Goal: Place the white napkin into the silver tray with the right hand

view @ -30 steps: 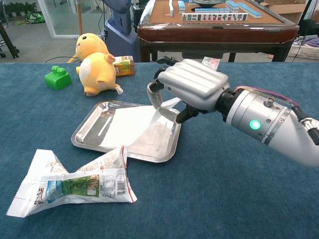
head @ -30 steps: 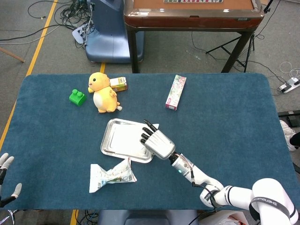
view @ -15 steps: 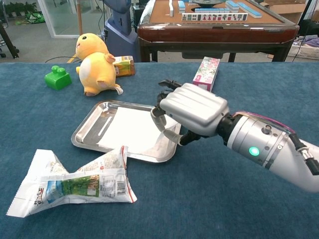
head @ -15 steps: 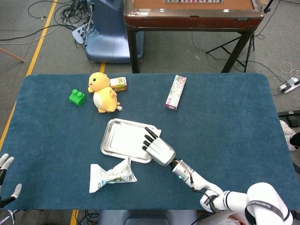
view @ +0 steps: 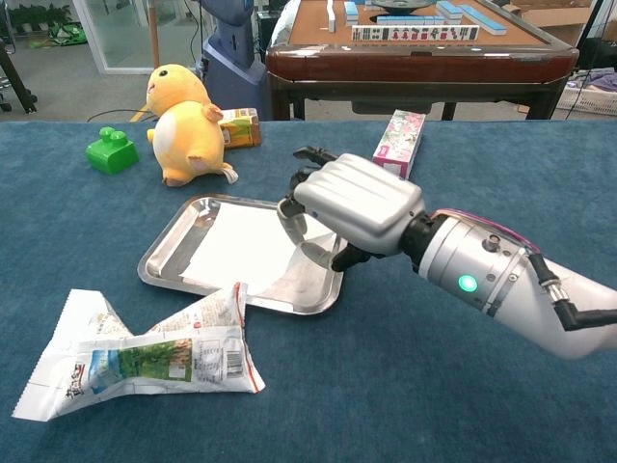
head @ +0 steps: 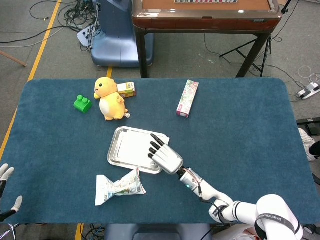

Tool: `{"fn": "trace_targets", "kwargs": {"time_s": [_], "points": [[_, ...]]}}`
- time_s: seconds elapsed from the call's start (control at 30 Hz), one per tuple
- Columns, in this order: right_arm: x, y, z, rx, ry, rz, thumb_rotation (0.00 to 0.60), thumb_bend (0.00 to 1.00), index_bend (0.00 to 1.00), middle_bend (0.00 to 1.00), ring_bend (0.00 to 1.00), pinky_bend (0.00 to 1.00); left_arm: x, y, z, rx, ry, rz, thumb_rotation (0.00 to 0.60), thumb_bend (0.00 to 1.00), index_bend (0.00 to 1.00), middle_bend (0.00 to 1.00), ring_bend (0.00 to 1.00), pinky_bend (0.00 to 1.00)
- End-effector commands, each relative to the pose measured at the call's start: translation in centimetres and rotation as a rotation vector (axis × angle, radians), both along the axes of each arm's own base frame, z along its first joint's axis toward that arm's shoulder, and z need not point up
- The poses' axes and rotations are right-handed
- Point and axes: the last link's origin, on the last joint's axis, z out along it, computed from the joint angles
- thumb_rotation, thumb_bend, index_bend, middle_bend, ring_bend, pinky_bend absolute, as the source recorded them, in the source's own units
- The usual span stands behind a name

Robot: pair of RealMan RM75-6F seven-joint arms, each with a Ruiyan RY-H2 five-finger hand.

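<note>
Now the white napkin lies flat inside the silver tray, one corner sticking over the tray's far right rim. Over that right edge the right hand sits palm down, fingers curled loosely downward; whether they have hold of the napkin cannot be told. At the head view's lower left edge only the left hand fingertips show, spread apart and empty.
</note>
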Motion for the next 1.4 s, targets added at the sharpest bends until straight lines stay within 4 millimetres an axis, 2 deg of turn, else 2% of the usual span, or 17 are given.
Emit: {"fn": "trace_targets", "kwargs": {"time_s": [0.03, 0.47, 0.87, 1.17, 1.3, 1.4], "points": [[0.6, -0.5, -0.3, 0.007, -0.015, 0.016, 0.600, 0.49, 0.66, 0.46, 0.23, 0.07, 0.0, -0.1, 0.0, 0.000, 0.002, 0.003, 0.600, 0.34, 0.02, 0.02, 0.04, 0.02], [1.6, -1.2, -1.4, 0.048, -0.044, 0.043, 0.600, 0.49, 0.66, 0.46, 0.23, 0.07, 0.1, -0.3, 0.1, 0.004, 0.007, 0.014, 0.600, 0.34, 0.02, 0.02, 0.04, 0.02], [0.6, -1.1, -1.6, 0.077, -0.035, 0.048, 0.600, 0.46, 0.66, 0.45, 0.23, 0.07, 0.1, -0.4, 0.1, 0.007, 0.010, 0.019, 0.600, 0.34, 0.02, 0.02, 0.04, 0.02], [0.2, -1.9, -1.1, 0.070, -0.033, 0.044, 0.600, 0.46, 0.66, 0.45, 0.23, 0.07, 0.2, -0.4, 0.0, 0.006, 0.014, 0.022, 0.600, 0.34, 0.02, 0.02, 0.04, 0.02], [0.1, -2.0, -1.1, 0.068, -0.026, 0.039, 0.600, 0.39, 0.65, 0.43, 0.23, 0.07, 0.2, -0.3, 0.0, 0.006, 0.016, 0.025, 0.600, 0.34, 0.02, 0.02, 0.04, 0.02], [0.0, -2.0, -1.3, 0.068, -0.021, 0.026, 0.600, 0.30, 0.60, 0.40, 0.21, 0.07, 0.2, -0.3, -0.1, 0.004, 0.017, 0.025, 0.600, 0.34, 0.02, 0.02, 0.04, 0.02]]}}
